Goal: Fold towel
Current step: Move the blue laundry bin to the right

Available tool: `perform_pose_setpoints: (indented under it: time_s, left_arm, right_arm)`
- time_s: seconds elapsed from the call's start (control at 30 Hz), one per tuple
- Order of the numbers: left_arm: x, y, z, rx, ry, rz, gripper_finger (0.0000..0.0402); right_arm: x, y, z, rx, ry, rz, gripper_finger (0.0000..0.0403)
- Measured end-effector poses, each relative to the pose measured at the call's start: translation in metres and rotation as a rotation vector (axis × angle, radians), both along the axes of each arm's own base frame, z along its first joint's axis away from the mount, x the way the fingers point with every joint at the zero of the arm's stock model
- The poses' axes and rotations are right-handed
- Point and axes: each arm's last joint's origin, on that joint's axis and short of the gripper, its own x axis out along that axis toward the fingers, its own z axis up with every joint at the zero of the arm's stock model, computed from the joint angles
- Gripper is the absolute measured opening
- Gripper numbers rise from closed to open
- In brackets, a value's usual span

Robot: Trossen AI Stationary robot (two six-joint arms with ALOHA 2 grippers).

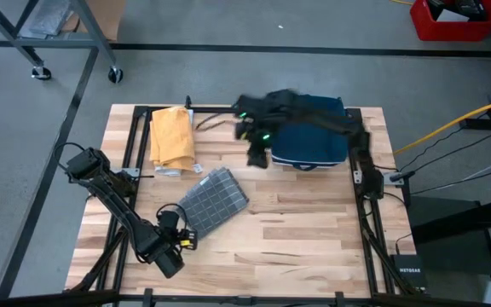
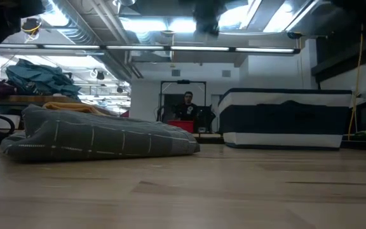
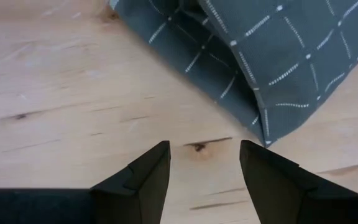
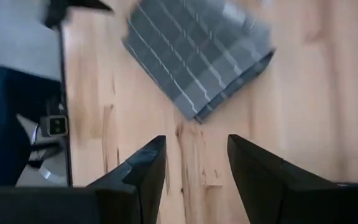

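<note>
High view: grey checked towel [image 1: 215,199] lies folded, mid-table. Left gripper [image 1: 183,240] just beside its near corner, jaws spread, empty, apparently clear after release. Right gripper [image 1: 257,155] raised above table, jaws spread, empty.

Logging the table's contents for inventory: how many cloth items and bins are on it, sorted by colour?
Grey checked towel, folded: 1
Yellow cloth, folded: 1
Dark blue bin: 1
Grey-white cloth, under the yellow one: 1
Total: 4
</note>
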Motion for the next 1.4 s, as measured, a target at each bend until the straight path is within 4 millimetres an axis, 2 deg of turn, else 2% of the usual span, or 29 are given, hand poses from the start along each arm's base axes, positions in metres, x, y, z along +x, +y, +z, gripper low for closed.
perform_pose_setpoints:
  time_s: [0.1, 0.2, 0.3, 0.37, 0.47, 0.57, 0.7, 0.83, 1.0, 1.1, 1.23, 1.4]
  left_arm:
    - [0.000, 0.000, 0.000, -0.001, -0.004, -0.002, 0.0185]
    - [0.001, -0.001, 0.000, 0.000, -0.016, -0.003, 0.0185]
    - [0.002, -0.001, 0.000, 0.000, -0.028, -0.001, 0.0185]
    - [0.002, -0.002, 0.000, -0.002, -0.040, -0.002, 0.0185]
    - [0.004, -0.002, 0.001, 0.002, -0.066, -0.001, 0.0185]
    - [0.004, -0.002, 0.001, 0.006, -0.069, -0.002, 0.0185]
    - [0.006, -0.004, 0.001, -0.013, -0.090, -0.003, 0.0185]
    - [0.007, -0.005, 0.001, -0.015, -0.113, -0.007, 0.0185]
    - [0.008, -0.005, 0.001, -0.019, -0.119, 0.003, 0.0185]
    - [0.011, -0.003, 0.002, -0.025, -0.125, 0.003, 0.0185]
    - [0.016, 0.002, 0.002, -0.022, -0.123, 0.022, 0.0185]
    - [0.022, 0.009, 0.002, -0.020, -0.123, 0.054, 0.0185]
  right_arm:
    - [-0.039, 0.006, 0.051, -0.076, -0.133, -0.023, 0.0177]
    - [-0.090, 0.011, 0.099, -0.163, -0.271, -0.067, 0.0177]
    - [-0.146, 0.015, 0.137, -0.258, -0.399, -0.141, 0.0177]
    - [-0.179, 0.019, 0.150, -0.301, -0.454, -0.185, 0.0177]
    - [-0.214, 0.025, 0.148, -0.307, -0.507, -0.252, 0.0177]
    - [-0.232, 0.030, 0.124, -0.301, -0.551, -0.285, 0.0177]
    - [-0.242, 0.033, 0.066, -0.253, -0.660, -0.361, 0.0177]
    - [-0.237, 0.032, 0.001, -0.168, -0.828, -0.446, 0.0177]
    - [-0.215, 0.028, -0.065, 0.026, -0.942, -0.498, 0.0177]
    - [-0.203, 0.024, -0.098, 0.142, -0.885, -0.579, 0.0177]
    - [-0.184, 0.027, -0.137, 0.310, -0.666, -0.670, 0.0177]
    - [-0.156, 0.046, -0.159, 0.300, -0.528, -0.609, 0.0177]
